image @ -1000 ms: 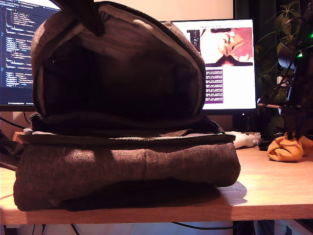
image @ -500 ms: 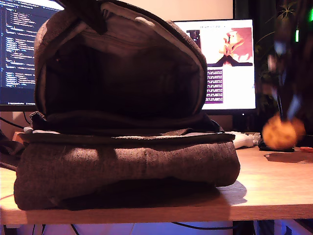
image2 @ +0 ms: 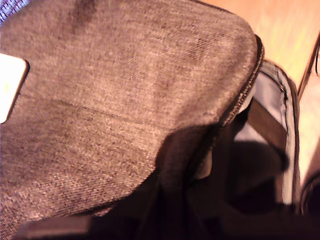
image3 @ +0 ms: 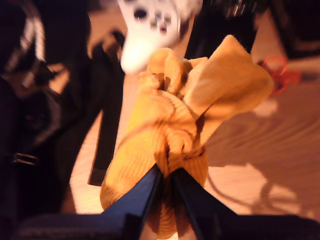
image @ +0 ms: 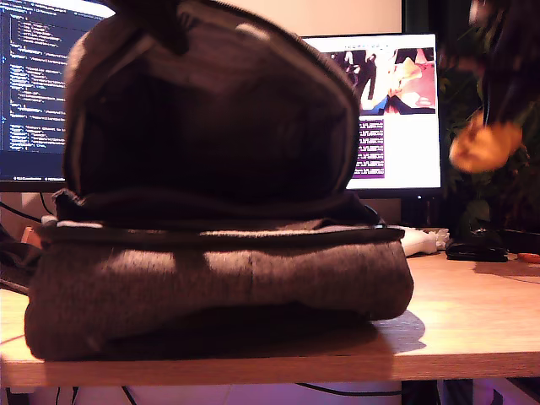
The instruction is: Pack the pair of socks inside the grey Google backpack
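A large grey-brown woven-fabric backpack (image: 211,278) lies on a light wooden table (image: 472,321), filling most of the exterior view. Its top flap is raised like a hood, so the dark main compartment gapes toward the camera, edged with black zipper trim and pale lining.

My second gripper (image3: 167,176) has its two dark fingers pinched tight on a small bundle of mustard-orange ribbed knit socks (image3: 175,135). In the exterior view the same socks (image: 484,145) show as a motion-blurred orange blob in mid-air at the exterior view's right, well above the table and well apart from the backpack, with the dark blurred arm above them.

The first wrist view looks closely onto the backpack's woven outer fabric (image2: 120,95), with a small pale rectangular patch (image2: 10,85) at one edge and the zipper rim and light lining beside a dark opening. My first gripper's fingers merge into the dark area there, so I cannot tell whether it is closed or spread.

Behind the backpack stand two lit monitors: a screen of code (image: 29,84) at the exterior view's left, and a screen with a picture (image: 401,110) to the right of the bag.
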Controlling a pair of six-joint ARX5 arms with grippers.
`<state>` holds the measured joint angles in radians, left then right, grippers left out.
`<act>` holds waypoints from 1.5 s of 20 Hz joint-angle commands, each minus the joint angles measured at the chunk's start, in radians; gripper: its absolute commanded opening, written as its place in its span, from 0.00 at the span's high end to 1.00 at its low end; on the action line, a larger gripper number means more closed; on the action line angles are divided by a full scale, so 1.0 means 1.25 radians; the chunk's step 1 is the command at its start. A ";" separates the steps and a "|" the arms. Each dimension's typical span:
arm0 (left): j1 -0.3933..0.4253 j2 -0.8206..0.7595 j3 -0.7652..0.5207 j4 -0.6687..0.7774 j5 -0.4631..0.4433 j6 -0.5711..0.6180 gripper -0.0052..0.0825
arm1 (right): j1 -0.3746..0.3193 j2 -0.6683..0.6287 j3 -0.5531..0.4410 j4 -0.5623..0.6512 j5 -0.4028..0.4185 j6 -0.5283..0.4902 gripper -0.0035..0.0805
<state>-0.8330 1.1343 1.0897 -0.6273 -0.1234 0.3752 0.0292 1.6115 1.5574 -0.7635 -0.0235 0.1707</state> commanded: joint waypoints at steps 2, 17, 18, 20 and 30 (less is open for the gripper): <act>0.004 0.002 -0.006 0.038 0.010 0.000 0.97 | 0.020 -0.094 -0.054 0.020 0.007 -0.012 0.97; 0.004 0.002 0.180 0.042 0.081 0.042 0.97 | 0.057 -0.616 -0.532 0.195 -0.021 -0.012 0.97; 0.004 0.002 0.184 0.042 0.081 0.044 0.97 | 0.070 -0.664 -0.546 0.194 -0.037 -0.011 0.97; 0.004 0.002 0.191 0.045 0.081 0.058 0.97 | 0.106 -0.743 -0.570 0.194 -0.059 -0.008 0.97; 0.004 0.002 0.201 0.060 0.081 0.063 0.97 | 0.308 -0.764 -0.592 0.135 -0.190 0.179 0.97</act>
<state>-0.8223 1.1488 1.2858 -0.5983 -0.0414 0.4500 0.4015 0.6289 0.8417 -0.6022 -0.2455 0.3763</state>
